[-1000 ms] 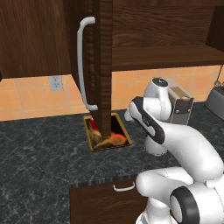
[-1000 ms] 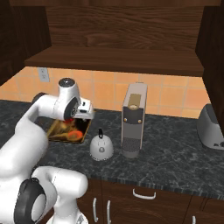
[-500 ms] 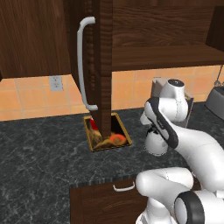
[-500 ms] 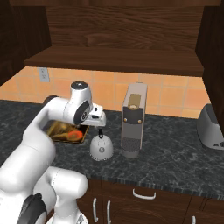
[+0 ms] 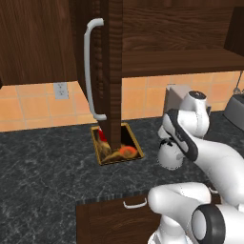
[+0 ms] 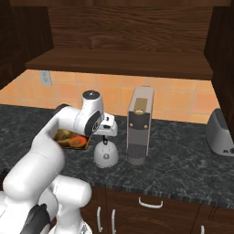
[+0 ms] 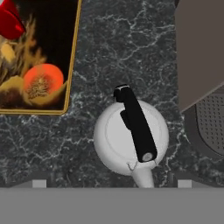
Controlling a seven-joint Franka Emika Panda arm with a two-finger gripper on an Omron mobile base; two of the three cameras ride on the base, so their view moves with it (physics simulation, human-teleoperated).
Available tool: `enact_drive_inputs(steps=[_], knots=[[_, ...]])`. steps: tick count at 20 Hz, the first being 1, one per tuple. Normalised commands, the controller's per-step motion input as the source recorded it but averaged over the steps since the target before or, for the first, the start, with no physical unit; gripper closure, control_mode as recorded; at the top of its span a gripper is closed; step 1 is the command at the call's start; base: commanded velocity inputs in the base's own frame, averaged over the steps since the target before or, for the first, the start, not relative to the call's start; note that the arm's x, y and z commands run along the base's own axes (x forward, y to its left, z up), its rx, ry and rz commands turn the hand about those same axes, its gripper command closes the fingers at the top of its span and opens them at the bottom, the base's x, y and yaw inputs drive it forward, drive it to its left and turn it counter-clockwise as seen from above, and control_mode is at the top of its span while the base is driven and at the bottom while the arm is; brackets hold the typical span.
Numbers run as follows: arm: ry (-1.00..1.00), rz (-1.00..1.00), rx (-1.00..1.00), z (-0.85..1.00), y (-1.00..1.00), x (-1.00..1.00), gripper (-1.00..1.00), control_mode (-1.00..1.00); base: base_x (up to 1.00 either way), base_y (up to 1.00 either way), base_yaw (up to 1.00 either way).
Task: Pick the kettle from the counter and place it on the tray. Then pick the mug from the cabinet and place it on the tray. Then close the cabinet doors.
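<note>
Reviewing each camera in turn, with risks noted as judgements.

Left base view – kettle: the kettle [image 5: 167, 155] sits on the counter [image 5: 43, 176] directly under the wrist; only its pale round body shows past the arm.
Left base view – tray: the tray [image 5: 117, 145] lies well to the left of the hand, partly behind the edge of an open cabinet door [image 5: 114, 71].
Left base view – risk: a carry toward the tray passes close to that door edge and its bar handle [image 5: 89, 66]; a high lift could clip them.

Right base view – gripper: the gripper [image 6: 105, 139] hangs just above the kettle lid, pointing down.
Right base view – neighbour: the coffee machine [image 6: 139, 132] stands just beside the kettle on the hand's far side from the tray.
Right base view – risk: a finger descending on that side could strike the machine.

Hand view – kettle: the kettle body lies centred below the camera, its black handle [image 7: 136, 124] running diagonally across the lid, spout toward the lower edge.
Hand view – jaws: spread fully wide, holding nothing.
Hand view – risk: the handle's slant may not match the closing line; a skewed pinch could slip or spin the kettle.
Hand view – tray: a red patch [image 7: 9, 22] shows at the tray's far corner, part of its printed picture.
</note>
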Motion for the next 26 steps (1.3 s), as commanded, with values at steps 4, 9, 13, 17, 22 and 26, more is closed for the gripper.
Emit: enact_drive_inputs(steps=[4, 9, 13, 17, 22, 26], knots=[[0.04, 0.00, -0.03, -0.20, -0.11, 0.10, -1.00, -1.00, 0.00, 0.00, 0.00], [0.05, 0.00, -0.04, -0.21, -0.10, 0.19, -1.00, -1.00, 0.00, 0.00, 0.00], [0.01, 0.00, -0.01, -0.03, -0.13, 0.25, -1.00, -1.00, 0.00, 0.00, 0.00], [0.03, 0.00, -0.02, -0.08, -0.05, 0.21, -1.00, -1.00, 0.00, 0.00, 0.00], [0.01, 0.06, 0.00, -0.18, 0.00, 0.20, -1.00, -1.00, 0.00, 0.00, 0.00], [0.00, 0.06, 0.00, -0.21, 0.00, 0.00, -1.00, -1.00, 0.00, 0.00, 0.00]])
